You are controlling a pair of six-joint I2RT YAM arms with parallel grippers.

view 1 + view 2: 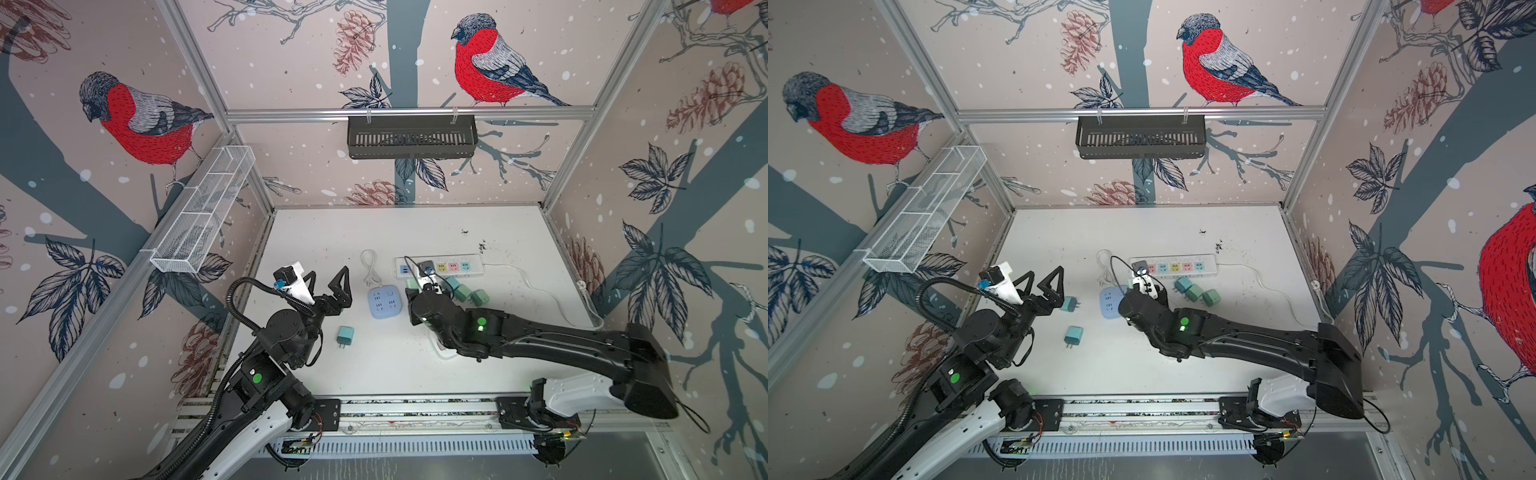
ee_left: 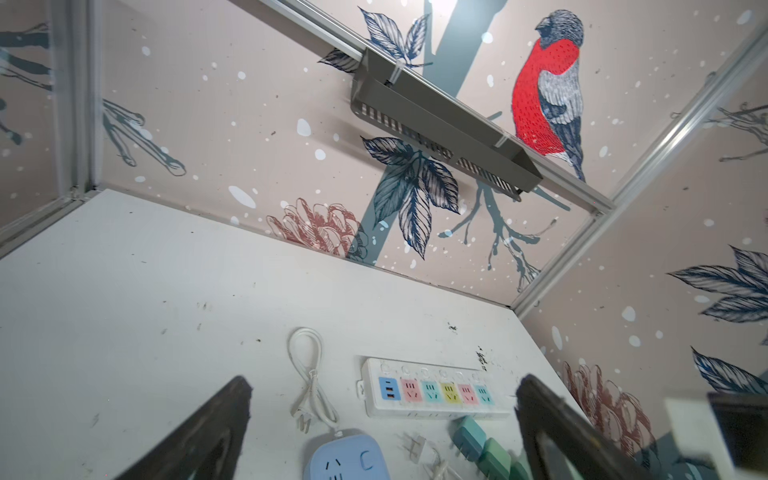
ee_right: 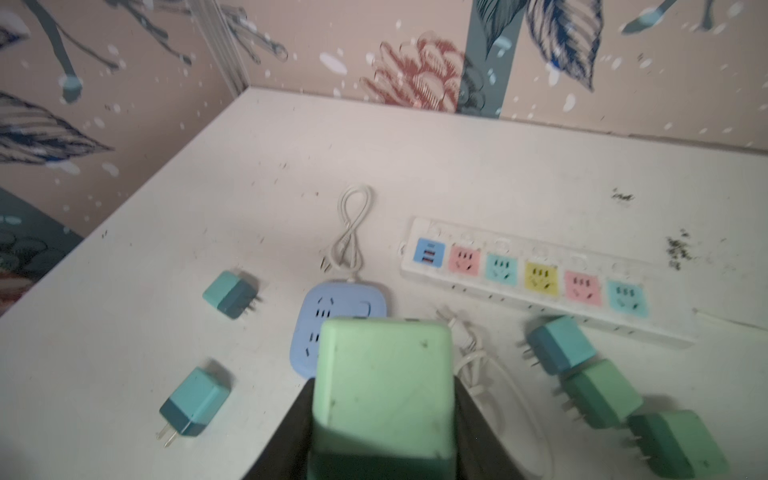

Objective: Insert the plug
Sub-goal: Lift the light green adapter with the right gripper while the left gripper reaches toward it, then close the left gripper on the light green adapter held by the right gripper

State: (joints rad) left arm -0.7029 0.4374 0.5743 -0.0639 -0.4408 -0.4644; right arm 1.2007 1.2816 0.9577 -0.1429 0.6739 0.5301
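Note:
My right gripper (image 3: 382, 384) is shut on a light green plug (image 3: 382, 361), held above the table near the blue cube socket (image 3: 309, 328). The white power strip (image 3: 536, 278) with its row of coloured sockets lies just beyond, and all its sockets look empty. In both top views the right gripper (image 1: 415, 286) sits between the blue cube (image 1: 384, 302) and the strip (image 1: 457, 266), mostly hidden under its wrist. My left gripper (image 1: 328, 275) hangs open and empty left of the cube.
Two teal plugs (image 3: 226, 293) (image 3: 193, 401) lie left of the cube. Three more plugs (image 3: 561, 343) (image 3: 602, 392) (image 3: 677, 442) sit in a row in front of the strip. A coiled white cable (image 1: 368, 266) lies behind the cube. The strip's cord (image 1: 540, 286) trails right.

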